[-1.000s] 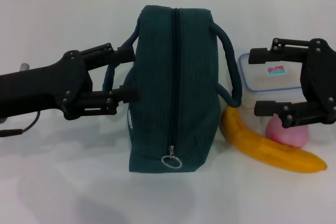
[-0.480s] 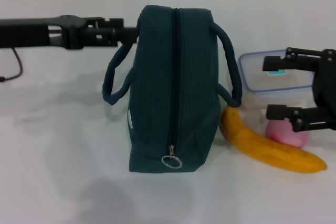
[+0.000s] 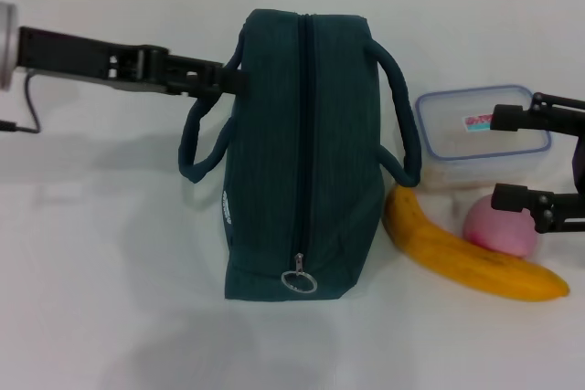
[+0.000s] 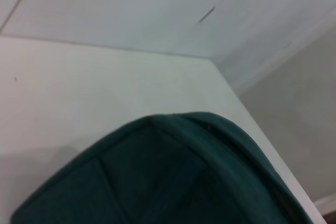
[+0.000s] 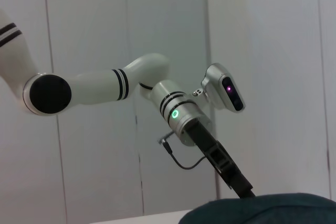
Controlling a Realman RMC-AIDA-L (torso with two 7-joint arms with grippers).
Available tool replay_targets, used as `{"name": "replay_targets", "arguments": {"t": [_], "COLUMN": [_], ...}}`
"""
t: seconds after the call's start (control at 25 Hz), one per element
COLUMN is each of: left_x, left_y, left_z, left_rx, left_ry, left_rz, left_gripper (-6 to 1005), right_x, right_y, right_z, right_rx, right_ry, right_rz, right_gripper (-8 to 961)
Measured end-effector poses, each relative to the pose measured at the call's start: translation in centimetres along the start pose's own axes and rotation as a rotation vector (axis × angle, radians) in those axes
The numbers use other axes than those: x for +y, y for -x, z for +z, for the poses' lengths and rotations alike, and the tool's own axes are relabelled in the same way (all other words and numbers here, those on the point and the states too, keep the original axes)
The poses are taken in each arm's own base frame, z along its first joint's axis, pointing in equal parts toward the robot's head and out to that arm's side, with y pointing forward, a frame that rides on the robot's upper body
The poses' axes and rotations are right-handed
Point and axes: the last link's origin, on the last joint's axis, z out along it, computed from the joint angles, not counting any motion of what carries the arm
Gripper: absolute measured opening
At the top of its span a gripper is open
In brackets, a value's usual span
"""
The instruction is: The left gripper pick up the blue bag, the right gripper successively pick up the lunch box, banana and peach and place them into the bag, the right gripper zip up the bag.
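The left gripper [image 3: 228, 78] is seen edge-on at the far end of the soft, dark teal fabric bag [image 3: 306, 152], right at the root of its padded loop handle [image 3: 199, 139]; whether anything is clamped cannot be told. If only loose cloth is caught, the zipped bag could sag or slip when lifted. The right gripper [image 3: 512, 157] is spread wide and empty above the clear plastic lunch box [image 3: 475, 134], with the curved banana [image 3: 466, 258] and round pink peach [image 3: 498, 226] just beneath.

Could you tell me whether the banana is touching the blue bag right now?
Cannot tell. In the head view the banana's upper tip sits right beside the blue bag's lower right side, below its handle, and no view shows either contact or a clear gap.
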Motion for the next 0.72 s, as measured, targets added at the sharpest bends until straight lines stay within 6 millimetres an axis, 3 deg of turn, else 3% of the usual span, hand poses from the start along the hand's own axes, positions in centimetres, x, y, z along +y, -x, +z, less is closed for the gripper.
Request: {"name": "replay_targets", "arguments": {"t": [0.72], "left_x": [0.9], "left_y": [-2.9], "left_z": [2.5], "left_rx": [-0.128], "left_ry": [-0.042], "left_rz": [-0.012], "left_gripper": [794], "right_x": [0.7], "right_y": [-2.1], "right_z": [-1.1], "right_rx": [-0.031], "right_ry": [-0.071], "right_rz": [0.065], "right_gripper": [796]}}
